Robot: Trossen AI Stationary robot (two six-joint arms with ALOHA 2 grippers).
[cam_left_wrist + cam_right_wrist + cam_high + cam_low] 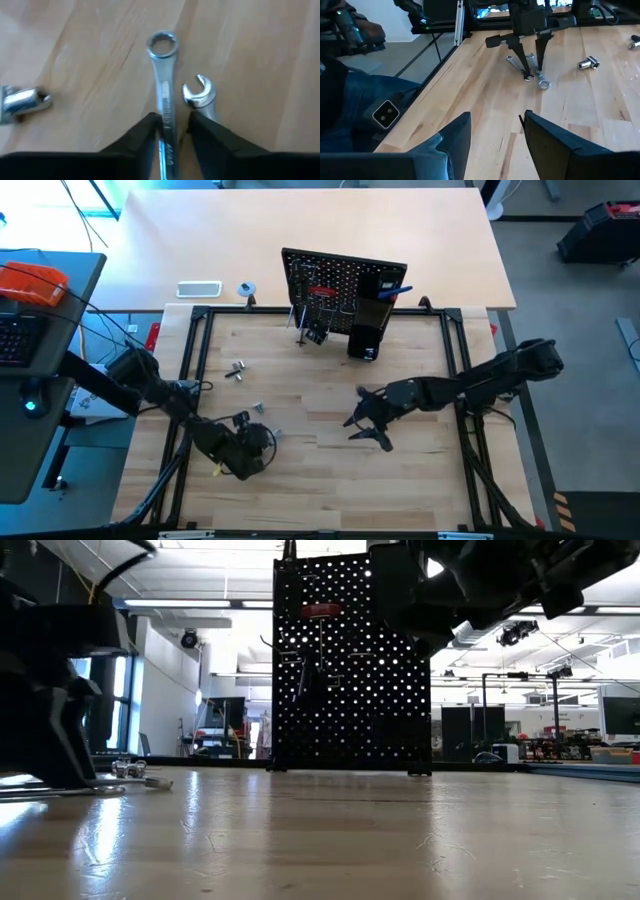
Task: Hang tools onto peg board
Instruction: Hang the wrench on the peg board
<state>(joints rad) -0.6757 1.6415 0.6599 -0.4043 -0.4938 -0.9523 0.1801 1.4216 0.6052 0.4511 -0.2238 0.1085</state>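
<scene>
Left wrist view: left end effector (172,131) fingers straddle a silver wrench (163,85) on the table (90,55), not yet pinching it. Right end effector (495,135) hovers, fingers apart.

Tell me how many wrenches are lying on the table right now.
2. One wrench lies between the left gripper fingers, ring end pointing away. A second wrench lies right beside it, open end showing, partly hidden by a finger. Others may be out of sight.

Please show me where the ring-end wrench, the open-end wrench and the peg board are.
ring-end wrench (161,45): left wrist view, on its ring end.
open-end wrench (199,92): left wrist view, on its open jaw.
peg board (350,690): low view, on the perforated panel.
</scene>
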